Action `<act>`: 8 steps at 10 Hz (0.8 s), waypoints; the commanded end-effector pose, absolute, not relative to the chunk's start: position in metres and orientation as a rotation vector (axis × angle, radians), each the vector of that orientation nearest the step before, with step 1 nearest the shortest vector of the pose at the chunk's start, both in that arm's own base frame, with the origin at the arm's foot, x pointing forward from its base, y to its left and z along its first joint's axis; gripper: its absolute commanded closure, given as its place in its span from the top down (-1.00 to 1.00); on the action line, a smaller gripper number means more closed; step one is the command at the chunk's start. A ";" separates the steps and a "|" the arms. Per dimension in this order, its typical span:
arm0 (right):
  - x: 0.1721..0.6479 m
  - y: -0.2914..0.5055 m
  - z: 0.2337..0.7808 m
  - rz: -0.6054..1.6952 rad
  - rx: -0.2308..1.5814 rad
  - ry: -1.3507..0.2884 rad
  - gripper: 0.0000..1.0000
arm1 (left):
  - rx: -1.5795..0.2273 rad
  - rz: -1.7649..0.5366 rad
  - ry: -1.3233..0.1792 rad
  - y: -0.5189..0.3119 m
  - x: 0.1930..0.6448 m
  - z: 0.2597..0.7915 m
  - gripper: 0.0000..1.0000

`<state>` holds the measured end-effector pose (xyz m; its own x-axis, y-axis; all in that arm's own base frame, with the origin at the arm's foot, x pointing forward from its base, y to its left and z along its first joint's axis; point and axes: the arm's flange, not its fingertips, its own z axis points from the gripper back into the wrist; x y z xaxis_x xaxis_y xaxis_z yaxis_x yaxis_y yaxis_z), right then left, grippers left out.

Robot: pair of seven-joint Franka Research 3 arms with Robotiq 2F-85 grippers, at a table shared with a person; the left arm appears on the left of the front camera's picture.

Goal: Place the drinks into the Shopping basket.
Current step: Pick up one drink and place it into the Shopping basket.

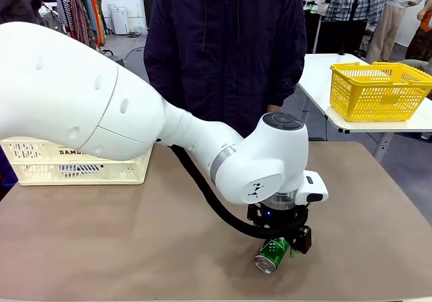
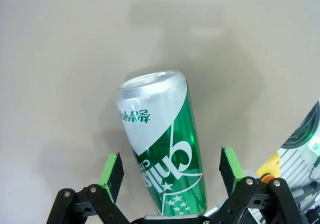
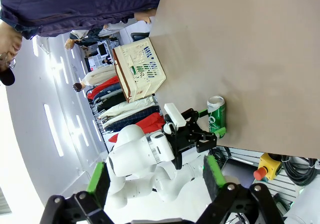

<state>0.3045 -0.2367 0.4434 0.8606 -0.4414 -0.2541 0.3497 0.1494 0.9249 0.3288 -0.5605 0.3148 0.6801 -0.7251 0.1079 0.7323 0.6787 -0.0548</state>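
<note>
One drink, a green can [image 1: 271, 255] with a silver top, lies on its side near the table's front edge, right of the middle. My left gripper [image 1: 283, 240] hangs right over it. In the left wrist view the can [image 2: 162, 149] lies between the two green pads [image 2: 113, 171], and the left gripper [image 2: 171, 169] is open, with a gap on each side. The cream Shopping basket [image 1: 40, 163] stands at the table's far left, partly behind my left arm. My right gripper [image 3: 155, 174] is open and holds nothing, off the table's side and far from the can [image 3: 216, 115] and the basket [image 3: 140, 68].
A person in a dark jacket [image 1: 226, 45] stands at the far side of the table. A yellow mesh basket [image 1: 378, 89] sits on a white table at the back right. The brown tabletop [image 1: 121, 241] lies bare between can and basket.
</note>
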 end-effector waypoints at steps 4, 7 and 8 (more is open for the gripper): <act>0.305 -0.237 0.449 -0.576 1.320 -0.081 1.00 | -0.074 -0.792 -0.059 -0.568 0.333 0.309 0.76; 0.305 -0.237 0.449 -0.576 1.320 -0.081 1.00 | -0.047 -0.783 -0.061 -0.566 0.335 0.307 -1.00; 0.305 -0.237 0.449 -0.576 1.320 -0.081 1.00 | -0.044 -0.772 -0.066 -0.565 0.336 0.309 -1.00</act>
<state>0.3045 -0.2367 0.4434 0.8606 -0.4414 -0.2541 0.3497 0.1494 0.9249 0.3363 -0.5649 0.3066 0.6981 -0.7120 0.0748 0.7157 0.6969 -0.0457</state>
